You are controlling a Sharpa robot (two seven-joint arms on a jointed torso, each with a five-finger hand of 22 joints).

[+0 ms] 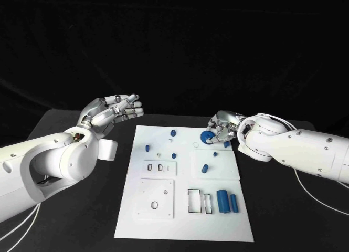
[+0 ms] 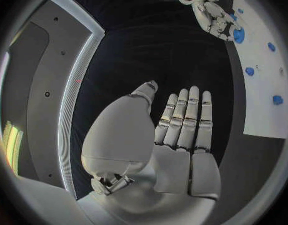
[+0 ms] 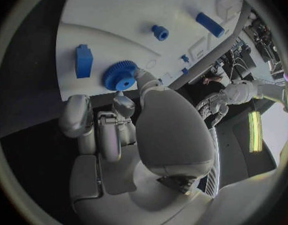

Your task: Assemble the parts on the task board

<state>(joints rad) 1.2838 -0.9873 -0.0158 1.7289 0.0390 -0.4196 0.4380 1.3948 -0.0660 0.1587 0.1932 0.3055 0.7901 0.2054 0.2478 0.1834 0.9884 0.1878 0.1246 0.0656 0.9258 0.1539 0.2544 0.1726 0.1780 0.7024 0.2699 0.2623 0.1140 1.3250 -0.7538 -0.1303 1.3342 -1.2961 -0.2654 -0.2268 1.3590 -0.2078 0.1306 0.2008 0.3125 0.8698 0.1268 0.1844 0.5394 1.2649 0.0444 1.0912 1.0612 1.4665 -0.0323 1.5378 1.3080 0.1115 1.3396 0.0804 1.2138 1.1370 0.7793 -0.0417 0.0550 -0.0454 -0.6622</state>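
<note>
The white task board point(image 1: 182, 210) lies in the middle of the black table. My right hand point(image 1: 222, 125) hovers at the board's far right edge and pinches a blue gear point(image 1: 208, 137) at its fingertips. In the right wrist view the thumb point(image 3: 142, 80) presses the gear point(image 3: 120, 76), just above the board point(image 3: 118, 15), next to a blue block point(image 3: 83, 61). My left hand point(image 1: 114, 110) is raised off the board's far left corner with fingers point(image 2: 184, 115) stretched out close together and nothing in it. The left wrist view shows the right hand point(image 2: 209, 12) with the gear point(image 2: 238, 35).
Several small blue pegs point(image 1: 172, 133) stand on the board's far half, and one lies loose point(image 1: 204, 168). Two blue cylinders point(image 1: 228, 202) lie near the right edge beside a rectangular cutout point(image 1: 198, 201). A square plate with a hole point(image 1: 156, 198) sits near the left.
</note>
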